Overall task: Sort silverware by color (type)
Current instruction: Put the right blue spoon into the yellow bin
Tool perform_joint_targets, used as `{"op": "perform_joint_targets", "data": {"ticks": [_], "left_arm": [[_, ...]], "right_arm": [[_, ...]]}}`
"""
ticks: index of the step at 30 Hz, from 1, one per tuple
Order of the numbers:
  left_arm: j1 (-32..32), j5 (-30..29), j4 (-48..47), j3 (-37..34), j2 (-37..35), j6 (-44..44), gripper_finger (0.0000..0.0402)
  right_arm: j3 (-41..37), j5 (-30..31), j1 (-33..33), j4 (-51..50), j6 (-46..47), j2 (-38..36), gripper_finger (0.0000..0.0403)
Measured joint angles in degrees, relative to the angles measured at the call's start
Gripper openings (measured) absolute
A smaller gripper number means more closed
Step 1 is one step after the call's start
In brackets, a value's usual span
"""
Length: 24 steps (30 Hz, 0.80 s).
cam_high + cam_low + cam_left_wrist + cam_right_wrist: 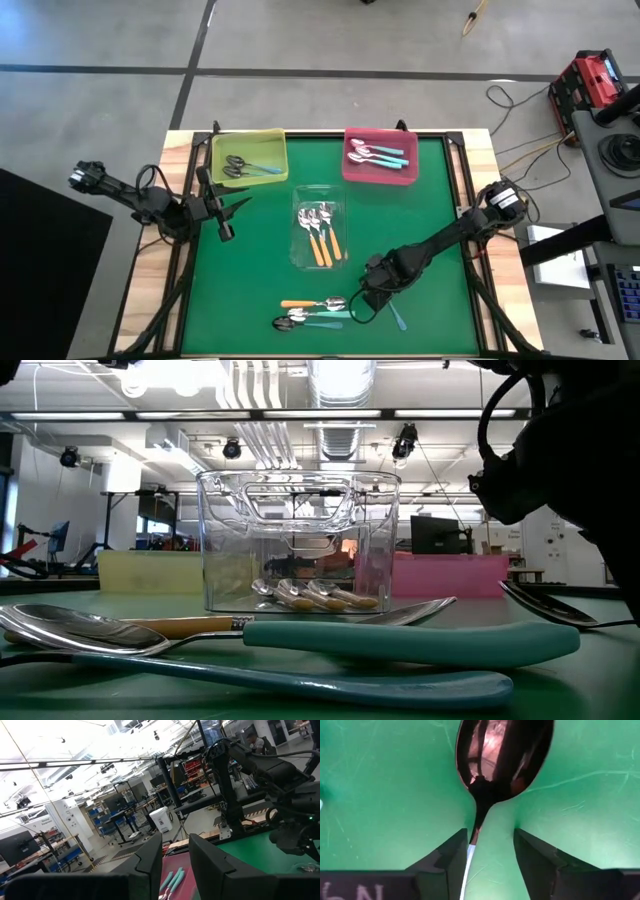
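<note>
Spoons with orange or teal handles lie in four places. Several orange ones sit in the clear tray [320, 240], dark-bowled ones in the yellow tray [248, 158], and teal ones in the pink tray [380, 155]. A loose cluster [312, 312] lies on the mat near the near edge. My right gripper [490, 837] is low over the mat, open. Its fingers stand on either side of the neck of a dark-bowled spoon [502, 752], whose teal handle [398, 318] lies on the mat. My left gripper [225, 215] waits nearly closed above the table's left side. My right gripper comes down at the dark-bowled spoon from above, its fingers across the spoon's length. The neck [476, 822] runs close along one finger [455, 855]. I cannot tell whether that finger touches it. The spoon lies flat on the mat.
The loose spoons [400, 640] lie just left of my right gripper, one orange-handled [300, 303] and the others teal. The clear tray [300, 540] stands mid-table, and the yellow and pink trays stand along the far edge. Bare green mat [250, 280] lies on the near left.
</note>
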Motion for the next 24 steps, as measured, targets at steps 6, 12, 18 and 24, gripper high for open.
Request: {"op": "perform_joint_targets", "data": {"ticks": [6,12,18,24], "left_arm": [[0.0,0.0,0.0,0.0,0.0,0.0,0.0078],[0.0,0.0,0.0,0.0,0.0,0.0,0.0078],[0.0,0.0,0.0,0.0,0.0,0.0,0.0078],[0.0,0.0,0.0,0.0,0.0,0.0,0.0078]], "right_arm": [[-0.1,0.2,0.0,0.4,-0.6,1.2,0.0109],[-0.1,-1.0,-0.1,0.3,-0.7,2.5,0.0064],[-0.1,-1.8,-0.8,0.4,-0.8,2.6,0.0020],[0.0,-3.2,-1.6,0.5,-1.1,2.6,0.0011]]}}
